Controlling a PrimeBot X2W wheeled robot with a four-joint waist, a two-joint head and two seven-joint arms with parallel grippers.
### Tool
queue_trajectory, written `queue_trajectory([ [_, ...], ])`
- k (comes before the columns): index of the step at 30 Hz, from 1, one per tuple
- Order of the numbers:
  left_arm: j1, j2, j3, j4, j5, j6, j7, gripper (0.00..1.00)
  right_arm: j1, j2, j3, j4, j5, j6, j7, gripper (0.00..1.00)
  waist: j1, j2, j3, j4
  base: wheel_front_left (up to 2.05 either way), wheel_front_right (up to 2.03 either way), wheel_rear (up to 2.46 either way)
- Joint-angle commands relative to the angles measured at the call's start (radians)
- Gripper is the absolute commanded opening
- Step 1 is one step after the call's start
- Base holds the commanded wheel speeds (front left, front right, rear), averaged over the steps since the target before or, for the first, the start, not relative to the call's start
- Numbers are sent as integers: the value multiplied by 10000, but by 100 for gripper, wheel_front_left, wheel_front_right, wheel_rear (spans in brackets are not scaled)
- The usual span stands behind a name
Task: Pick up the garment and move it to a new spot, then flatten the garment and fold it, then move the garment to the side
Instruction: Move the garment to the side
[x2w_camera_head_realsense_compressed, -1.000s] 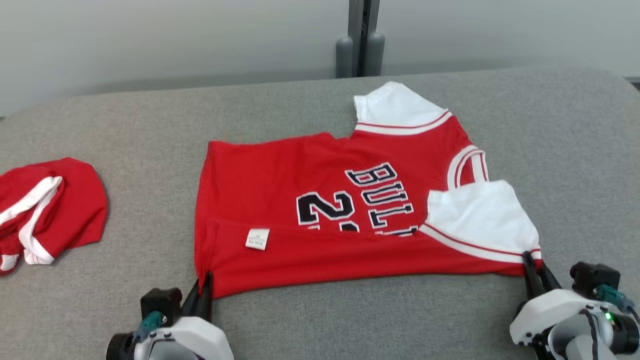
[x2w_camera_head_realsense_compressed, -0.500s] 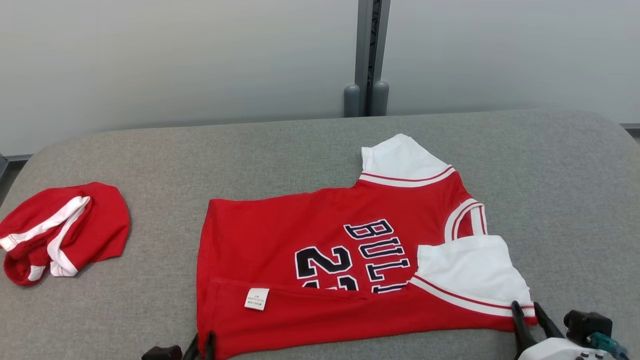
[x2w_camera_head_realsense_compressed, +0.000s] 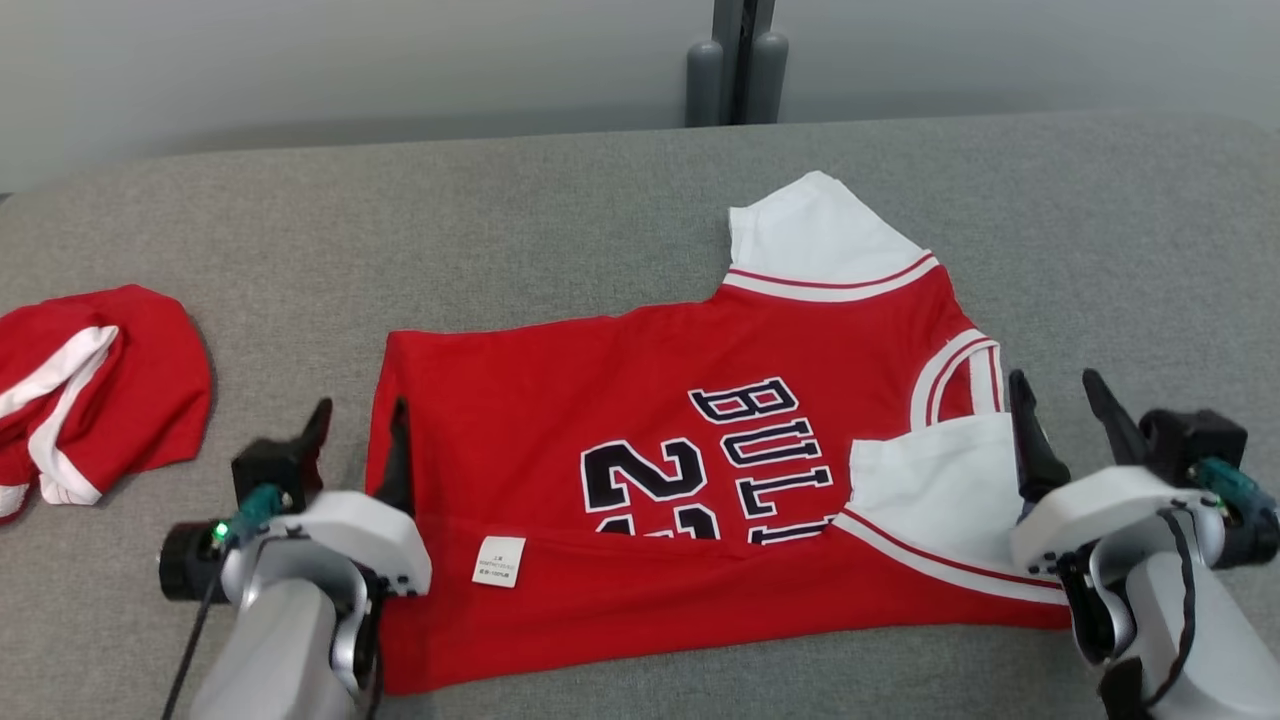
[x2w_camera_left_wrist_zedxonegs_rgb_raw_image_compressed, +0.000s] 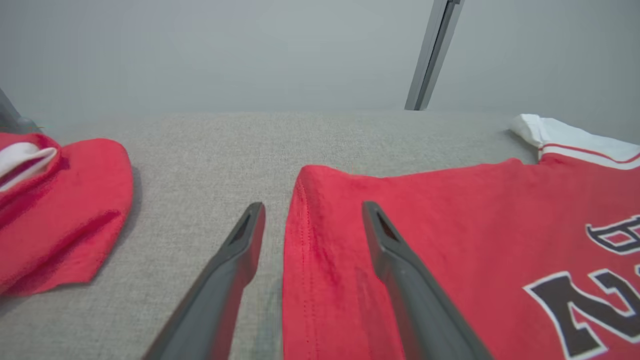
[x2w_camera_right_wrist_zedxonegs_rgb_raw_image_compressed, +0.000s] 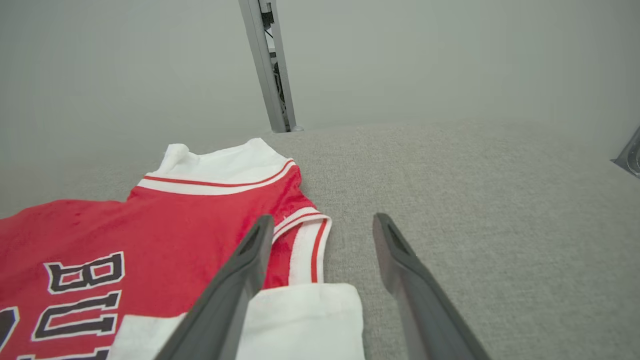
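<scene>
Garment: red jersey (x2w_camera_head_realsense_compressed: 600, 400) (x2w_camera_left_wrist_zedxonegs_rgb_raw_image_compressed: 450, 210) (x2w_camera_right_wrist_zedxonegs_rgb_raw_image_compressed: 175, 225) lies flat on the grey fabric tabletop (x2w_camera_head_realsense_compressed: 560, 220), right of centre in the head view, hem toward the left, collar toward the right. Black lettering and numerals face up. Near long edge is folded over the front in a band; a white label (x2w_camera_head_realsense_compressed: 500, 560) shows on it. One white sleeve (x2w_camera_head_realsense_compressed: 940, 480) lies folded over the body near the collar; the other sleeve (x2w_camera_head_realsense_compressed: 810, 235) points to the far side.

Left gripper (x2w_camera_head_realsense_compressed: 358, 440) (x2w_camera_left_wrist_zedxonegs_rgb_raw_image_compressed: 314, 215): jaws wide apart, nothing between them held. It sits at the hem end, one finger over bare tabletop, the other over red cloth, the hem edge lying between. Contact with the cloth: cannot tell.

Right gripper (x2w_camera_head_realsense_compressed: 1060, 420) (x2w_camera_right_wrist_zedxonegs_rgb_raw_image_compressed: 324, 225): jaws wide apart, empty. One finger over the collar and folded sleeve, the other over bare tabletop.

A second red-and-white garment (x2w_camera_head_realsense_compressed: 110, 380) (x2w_camera_left_wrist_zedxonegs_rgb_raw_image_compressed: 60, 200) lies bunched at the far left, well apart from the jersey
</scene>
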Motion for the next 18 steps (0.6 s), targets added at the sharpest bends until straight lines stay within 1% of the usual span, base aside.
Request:
queue_trajectory([
  [1,-552,169,51,367,96,72,116,100,-359,-91,121,38,-50,-3,-1,100,0,-1,348,-118,0,0,0],
  [4,-1582,331,78,1133,148,193,433,100,-1049,-92,455,60,-34,-3,-1,100,0,-1,691,-249,0,0,0],
  [9,-2752,392,55,2143,27,68,746,100,-1979,-187,1018,157,-21,-3,1,100,0,-1,1165,-402,0,0,0],
  [16,-3518,425,-98,3304,68,43,773,100,-2838,-307,1495,369,110,-3,-1,100,0,-1,1516,-432,0,0,0],
  [18,-3621,362,-173,3550,40,-73,715,100,-2960,-337,1571,383,160,-3,1,100,0,-1,1573,-406,0,0,0],
])
